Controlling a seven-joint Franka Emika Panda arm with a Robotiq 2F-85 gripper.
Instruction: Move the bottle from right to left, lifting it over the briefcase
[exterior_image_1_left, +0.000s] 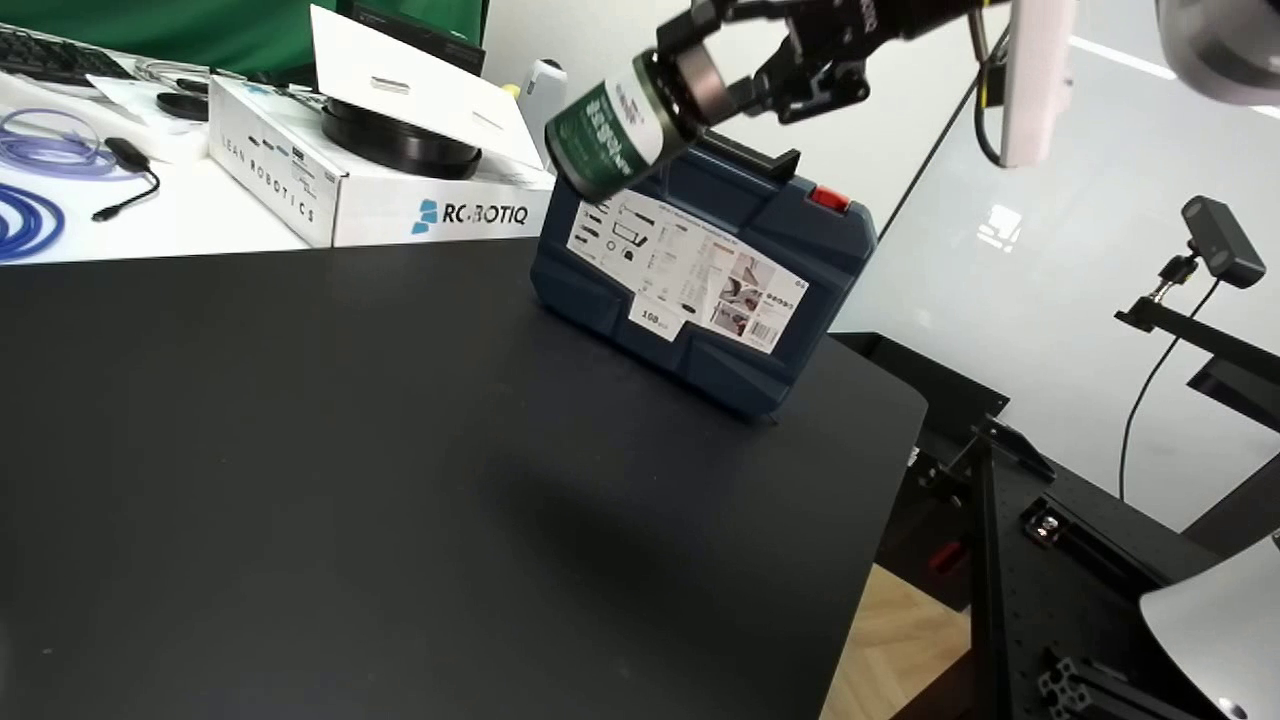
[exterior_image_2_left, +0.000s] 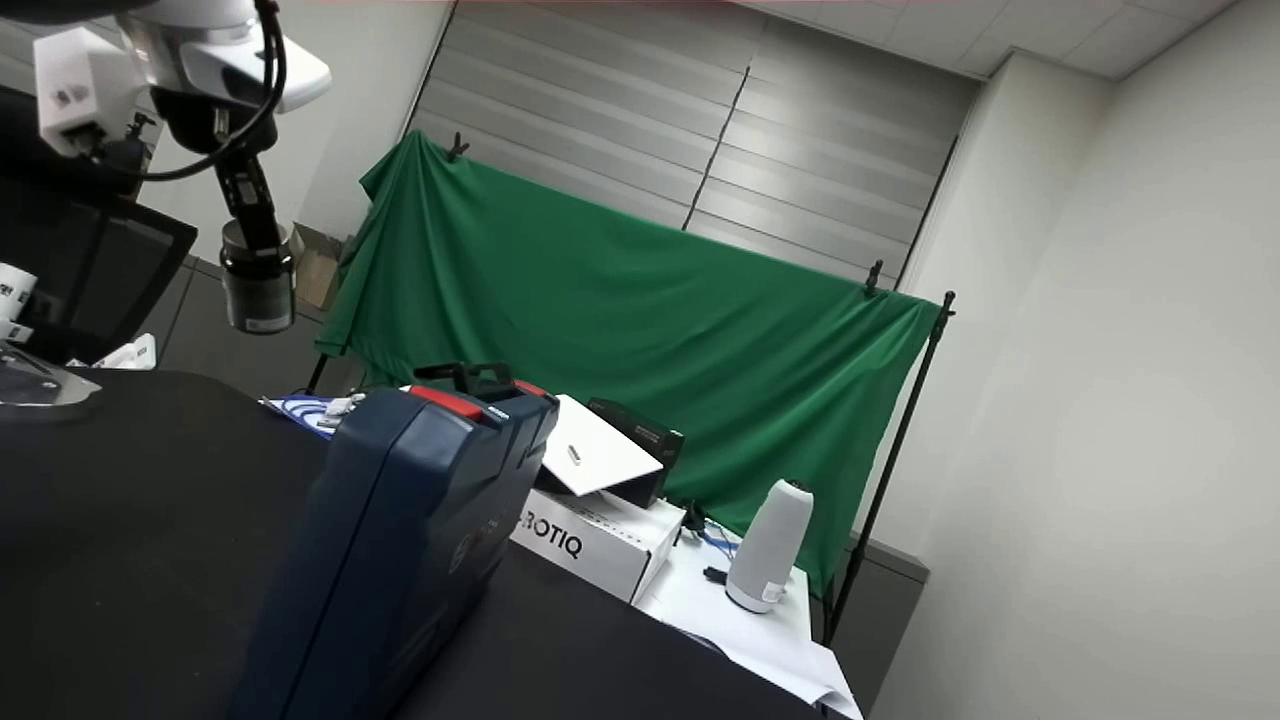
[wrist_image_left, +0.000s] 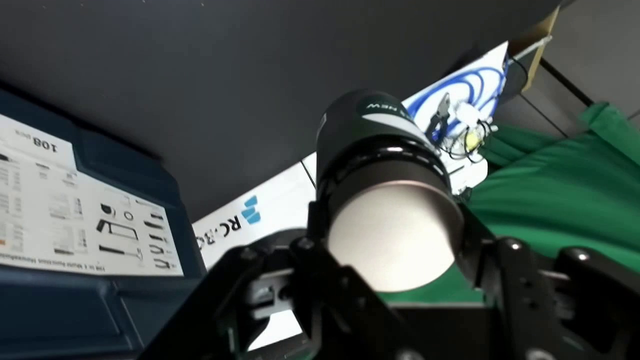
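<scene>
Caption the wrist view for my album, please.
A gripper holds a capped bottle, a dark-blue tool case at picture left, green cloth at right.

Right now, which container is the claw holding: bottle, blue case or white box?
The green-labelled bottle, held in the air by the gripper; the blue case stands on the black table, the white box on a white table.

Below my pincer and the bottle I have open air, and broad free room over the table. The case stands upright on it, a wall topped by its handle; past the table's edge, the box and a tilted panel block any low way
</scene>
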